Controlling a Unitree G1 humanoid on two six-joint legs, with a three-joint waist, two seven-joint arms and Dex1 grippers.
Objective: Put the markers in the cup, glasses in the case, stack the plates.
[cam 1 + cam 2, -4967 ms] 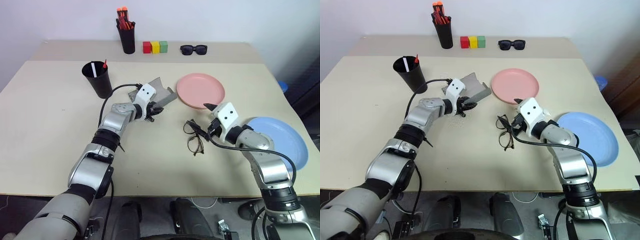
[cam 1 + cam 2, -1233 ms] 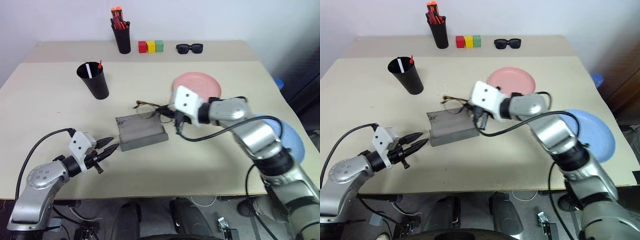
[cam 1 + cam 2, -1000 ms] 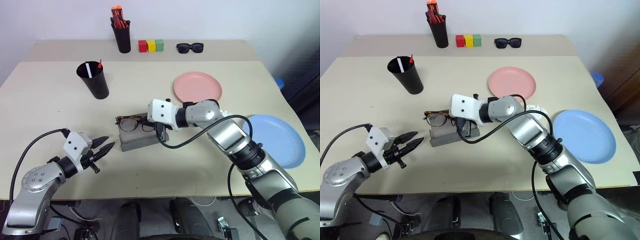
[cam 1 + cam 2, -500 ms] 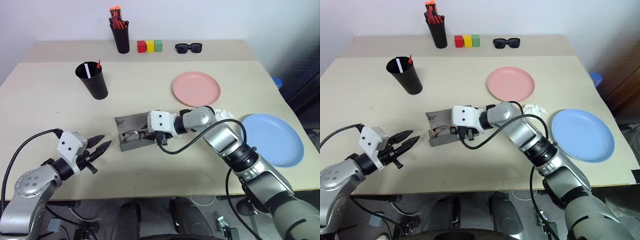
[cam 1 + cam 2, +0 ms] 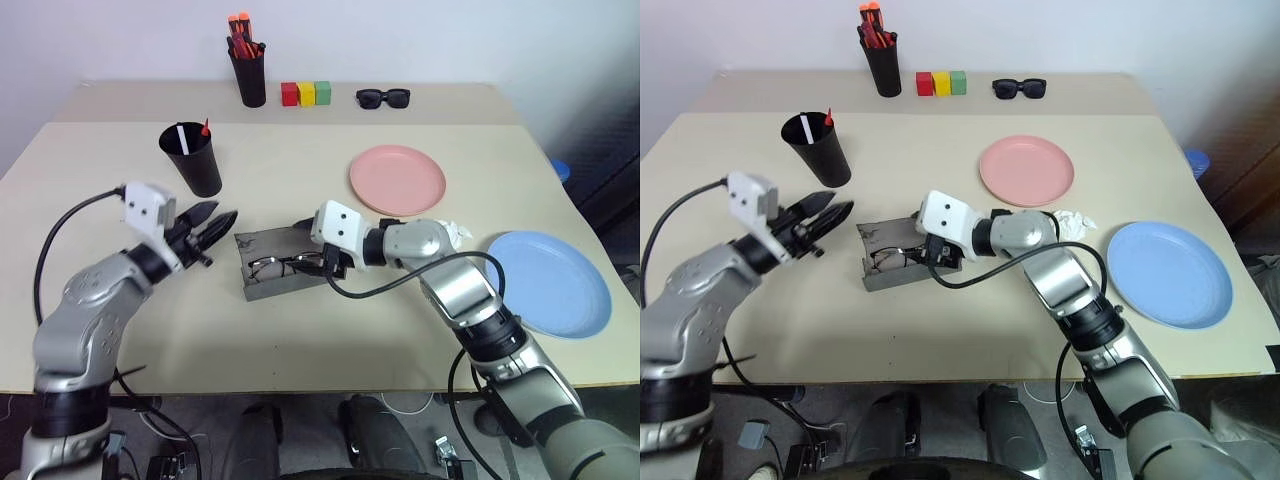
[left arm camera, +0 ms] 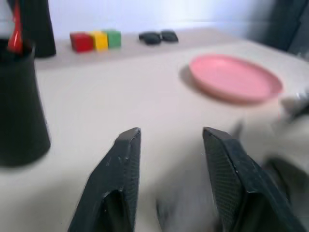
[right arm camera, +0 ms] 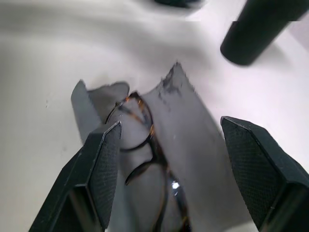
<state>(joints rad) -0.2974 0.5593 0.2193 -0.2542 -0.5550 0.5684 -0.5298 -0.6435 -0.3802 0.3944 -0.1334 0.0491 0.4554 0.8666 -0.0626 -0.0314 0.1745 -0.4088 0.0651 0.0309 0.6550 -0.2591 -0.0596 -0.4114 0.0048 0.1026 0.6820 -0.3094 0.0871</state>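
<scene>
Glasses (image 7: 149,159): lying inside the grey case (image 5: 285,272), lenses toward the case's left end; nothing grips them.
Case: open trough on the worktop (image 5: 300,340), mid-front, between the two tools.
Right tool (image 7: 169,159): fingers spread wide over the case with the glasses between and below them; holding nothing.
Left tool (image 5: 212,222): raised off the worktop, just left of the case and near the foot of the cup; fingers parted, empty.
Cup (image 5: 193,158): black, upright, left of centre; a white marker (image 5: 183,139) and a red marker (image 5: 206,127) stand in it.
Pink plate (image 5: 397,180): flat on the worktop, right of centre, behind the right arm.
Blue plate (image 5: 548,283): flat at the right edge, well apart from the pink one; plates not stacked.
Back row: pen holder (image 5: 250,72), three coloured blocks (image 5: 307,94), black sunglasses (image 5: 385,97).
</scene>
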